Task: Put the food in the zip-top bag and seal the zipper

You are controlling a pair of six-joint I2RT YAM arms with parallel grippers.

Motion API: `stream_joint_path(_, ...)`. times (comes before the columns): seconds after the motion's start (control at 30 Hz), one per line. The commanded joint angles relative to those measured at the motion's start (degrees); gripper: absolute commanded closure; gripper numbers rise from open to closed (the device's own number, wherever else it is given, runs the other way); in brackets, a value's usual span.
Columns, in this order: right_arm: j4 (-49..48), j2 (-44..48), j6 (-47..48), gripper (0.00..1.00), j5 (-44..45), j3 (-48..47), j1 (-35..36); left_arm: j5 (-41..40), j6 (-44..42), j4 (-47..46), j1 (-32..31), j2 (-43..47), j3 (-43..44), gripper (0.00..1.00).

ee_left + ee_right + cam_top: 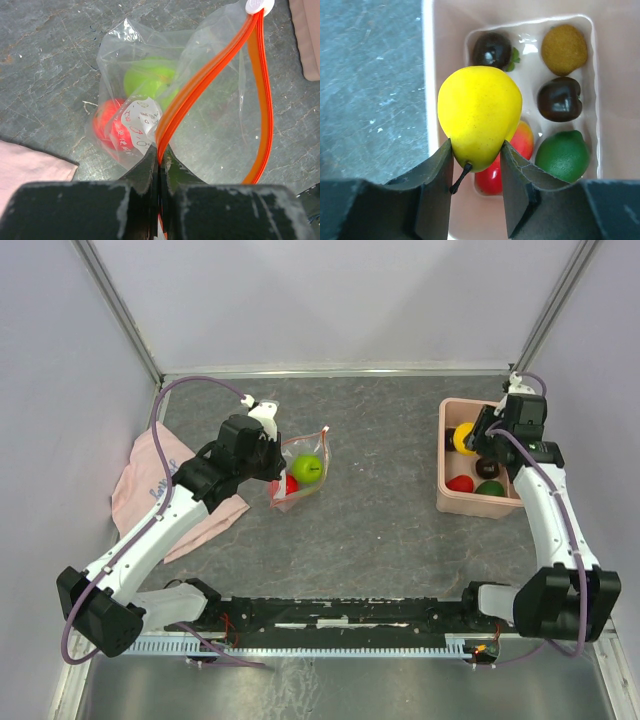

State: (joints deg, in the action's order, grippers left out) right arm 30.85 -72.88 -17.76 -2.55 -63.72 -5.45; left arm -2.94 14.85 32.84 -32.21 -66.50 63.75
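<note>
The clear zip-top bag (pixel 300 472) lies left of the table's middle, its mouth gaping. Inside are a green fruit (pixel 147 77) and a red one (pixel 107 125) behind a white label (pixel 137 122). My left gripper (pixel 160 152) is shut on the orange zipper (pixel 210 80) at the near end of the mouth. Its white end piece (pixel 259 5) sits at the far end. My right gripper (pixel 476 150) is shut on a yellow pear (pixel 480 110), stem toward the wrist, just above the pink bin (pixel 431 75). More food lies in the bin: a red-and-yellow piece (pixel 520 145), a green lime (pixel 562 155) and two dark purple pieces (pixel 559 99).
A brown-orange round fruit (pixel 564 49) sits in the bin's far corner. The pink bin (pixel 450 502) stands at the table's right side. A pink cloth (pixel 140 480) lies under the left arm at the table's left edge. Grey walls close in the back and sides.
</note>
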Motion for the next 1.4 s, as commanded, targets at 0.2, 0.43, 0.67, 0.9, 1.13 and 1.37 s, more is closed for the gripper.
stream_joint_path(0.2, 3.15, 11.05, 0.49, 0.75, -2.04, -7.05, 10.82, 0.22, -2.99, -2.1, 0.3, 0.09, 0.24, 0.97)
stream_joint_path(0.43, 0.54, 12.43, -1.27, 0.75, -7.8, -8.94, 20.68, 0.97, -2.9, -2.13, 0.3, 0.52, 0.24, 0.97)
stream_joint_path(0.67, -4.39, 11.25, -3.03, 0.75, -12.26, -10.57, 30.59, 1.26, -2.91, -2.34, 0.31, 0.83, 0.15, 0.97)
stream_joint_path(0.9, -9.01, 5.46, -3.67, 0.74, -13.44, -13.1, 41.85, 1.77, -2.82, -2.41, 0.32, 0.98, 0.15, 0.97)
stream_joint_path(1.13, -11.36, -1.36, -3.86, 0.72, -16.42, -15.28, 49.65, 2.15, -2.81, -2.35, 0.3, 0.91, 0.24, 0.97)
stream_joint_path(1.37, -8.79, -7.71, -3.7, 0.72, -13.13, -15.9, 51.24, 2.37, -2.72, -2.36, 0.28, 1.02, 0.19, 0.97)
